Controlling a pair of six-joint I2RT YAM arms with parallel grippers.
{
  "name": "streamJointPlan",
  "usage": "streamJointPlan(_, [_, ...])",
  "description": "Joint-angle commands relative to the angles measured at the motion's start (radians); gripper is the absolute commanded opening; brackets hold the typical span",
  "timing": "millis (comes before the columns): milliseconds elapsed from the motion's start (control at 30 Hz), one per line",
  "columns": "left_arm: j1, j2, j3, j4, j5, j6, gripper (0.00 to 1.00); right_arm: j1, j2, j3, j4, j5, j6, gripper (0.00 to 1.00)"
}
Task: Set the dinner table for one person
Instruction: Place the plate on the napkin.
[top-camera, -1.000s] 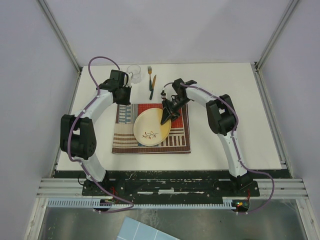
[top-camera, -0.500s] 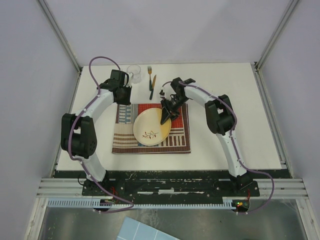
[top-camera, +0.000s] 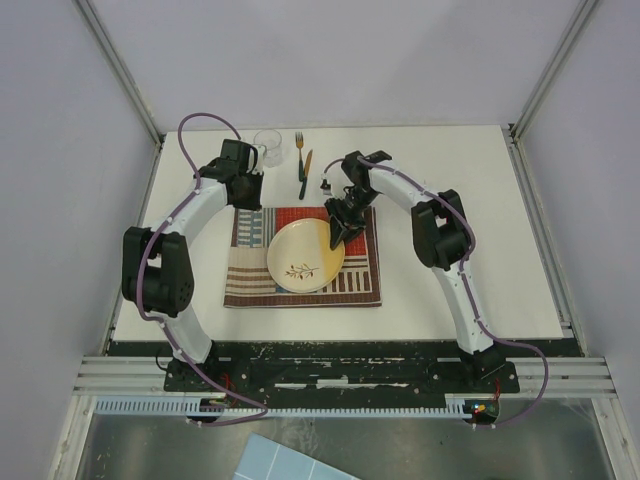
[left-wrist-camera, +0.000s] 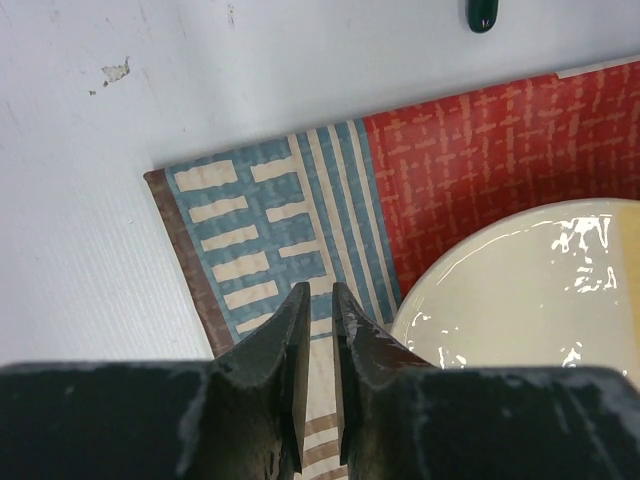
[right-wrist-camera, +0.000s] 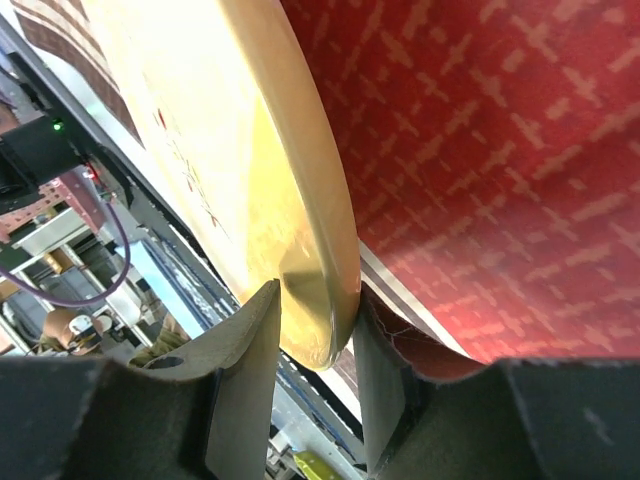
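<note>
My left arm (top-camera: 190, 215) rises from its base at the near left, folds at the elbow and reaches away and inward. The left wrist (top-camera: 238, 165) sits at the arm's far end, tipped down. My left fingers (left-wrist-camera: 290, 350) point downward and are nearly together, with only a thin slit between them and nothing in it. My right arm (top-camera: 445, 235) comes up from the near right with its elbow out and its forearm swung inward toward the middle. My right fingers (right-wrist-camera: 245, 350) slant downward and stand parted, with a wider gap than the left pair.
</note>
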Motion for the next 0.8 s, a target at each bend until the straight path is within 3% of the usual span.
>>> streamJointPlan(0, [0.003, -0.005, 0.038, 0.008, 0.006, 0.009, 0.21, 0.004, -0.010, 0.068, -0.047, 0.040, -0.029, 0.42])
streamJointPlan(633, [0.001, -0.004, 0.051, -0.003, 0.025, 0.008, 0.20, 0.004, -0.003, 0.072, -0.047, 0.154, -0.052, 0.40])
streamJointPlan(767, [-0.001, -0.008, 0.029, -0.007, 0.030, 0.007, 0.31, 0.004, -0.013, 0.071, -0.045, 0.180, -0.063, 0.40])
